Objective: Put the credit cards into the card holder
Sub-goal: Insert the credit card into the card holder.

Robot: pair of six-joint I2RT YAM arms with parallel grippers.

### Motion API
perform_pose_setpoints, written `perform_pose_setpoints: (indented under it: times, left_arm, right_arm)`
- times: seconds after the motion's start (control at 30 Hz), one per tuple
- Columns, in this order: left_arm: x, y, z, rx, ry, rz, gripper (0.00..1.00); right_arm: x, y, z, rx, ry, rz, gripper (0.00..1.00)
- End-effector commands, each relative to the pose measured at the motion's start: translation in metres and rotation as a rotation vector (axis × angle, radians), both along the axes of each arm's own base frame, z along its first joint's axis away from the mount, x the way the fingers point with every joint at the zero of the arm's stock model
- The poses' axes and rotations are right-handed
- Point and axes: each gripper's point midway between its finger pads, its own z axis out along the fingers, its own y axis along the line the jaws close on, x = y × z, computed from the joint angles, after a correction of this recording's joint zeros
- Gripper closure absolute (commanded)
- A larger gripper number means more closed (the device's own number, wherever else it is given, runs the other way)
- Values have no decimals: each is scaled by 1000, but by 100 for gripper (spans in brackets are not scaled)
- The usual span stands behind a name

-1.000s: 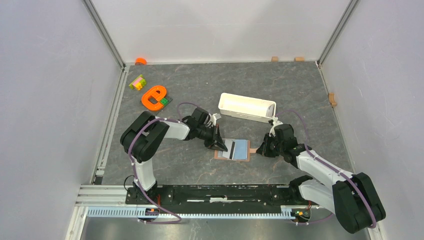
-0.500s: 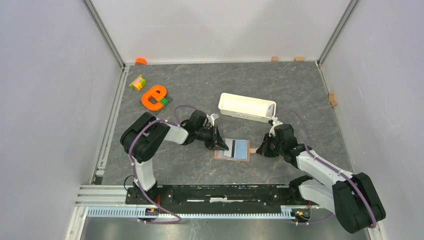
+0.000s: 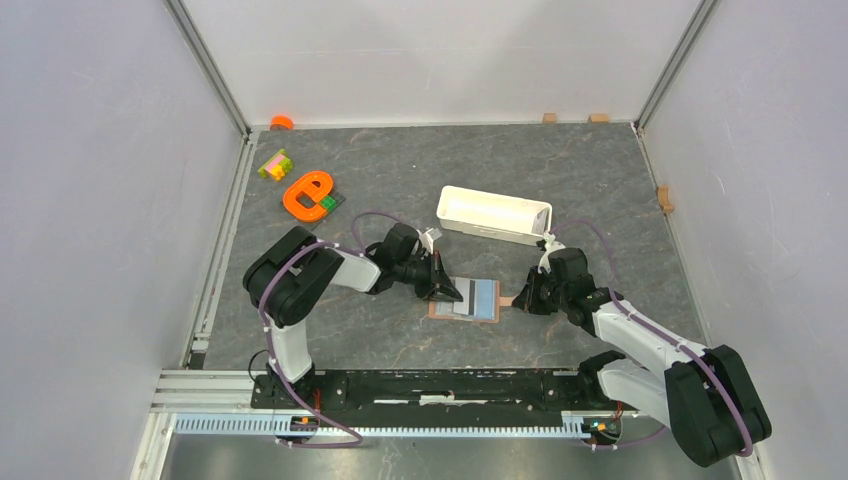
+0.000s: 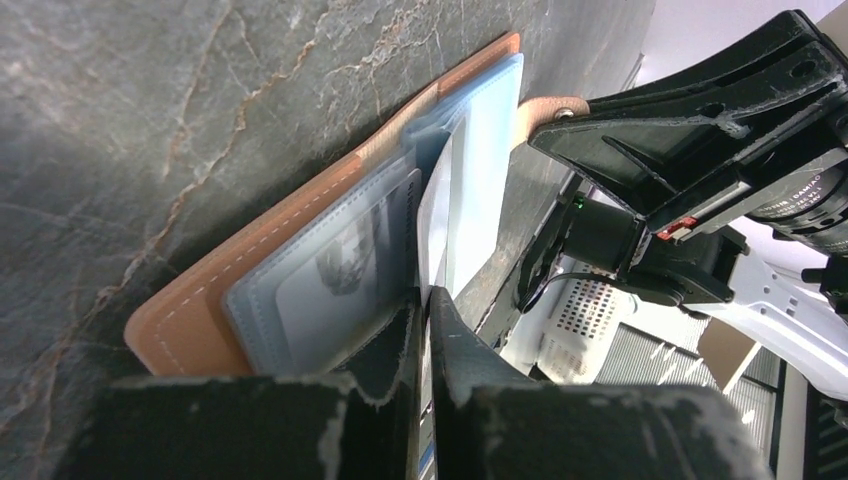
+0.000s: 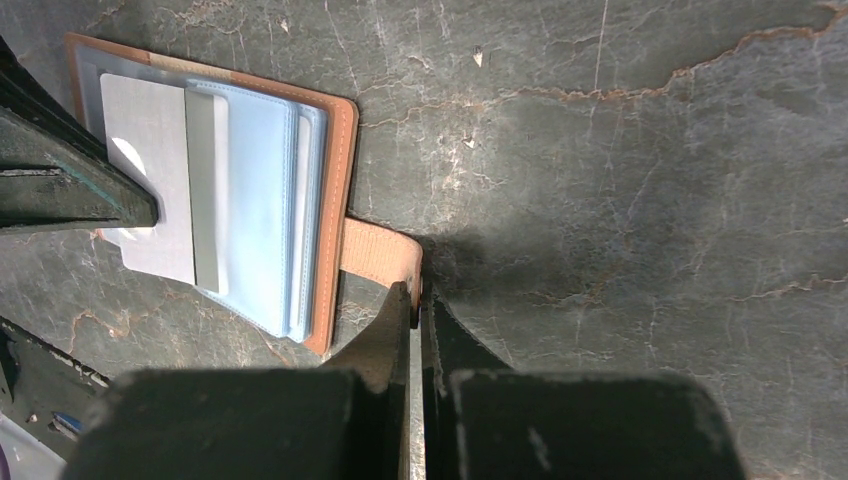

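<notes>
The brown card holder (image 3: 487, 300) lies open on the table between my two grippers, its pale blue sleeves facing up. My left gripper (image 3: 445, 290) is shut on a pale card with a dark stripe (image 3: 462, 296) and holds it over the holder's left half. In the left wrist view the card (image 4: 437, 225) stands edge-on between my fingers (image 4: 400, 330), its far end among the sleeves of the holder (image 4: 190, 305). My right gripper (image 5: 417, 290) is shut on the holder's flap strap (image 5: 378, 252). The striped card (image 5: 160, 190) lies across the sleeves there.
A long white tray (image 3: 493, 214) stands just behind the holder. An orange e-shaped toy (image 3: 308, 194), coloured blocks (image 3: 274, 164) and a small orange piece (image 3: 281, 122) sit at the back left. Small wooden blocks (image 3: 664, 198) lie by the right wall.
My left gripper has moved a little to the right with the card, further over the holder. The right gripper has stayed on the flap strap.
</notes>
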Motion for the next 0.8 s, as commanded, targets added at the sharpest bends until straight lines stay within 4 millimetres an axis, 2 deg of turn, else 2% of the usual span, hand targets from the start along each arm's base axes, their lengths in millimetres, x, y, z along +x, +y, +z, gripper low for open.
perform_pose_setpoints:
  times: [0.0,0.1,0.27,0.4,0.6,0.77]
  left_arm:
    - [-1,6,-22,99,16,42,89]
    - [2,11,-20,160,-16,24,82]
    - [17,20,0,249,-120,3,61]
    - [26,25,16,299,-182,-19,50]
    - [29,31,37,328,-240,-34,43]
    - [17,21,32,274,-166,-35,40]
  right_arm:
    - [2,5,4,15,-22,27,100]
    - [2,4,4,8,-24,24,100]
    - [3,2,6,-3,-32,21,100]
    - [3,1,6,-10,-29,24,100]
    - [3,0,6,-17,-32,21,100]
    - [3,2,5,-11,-27,25,100]
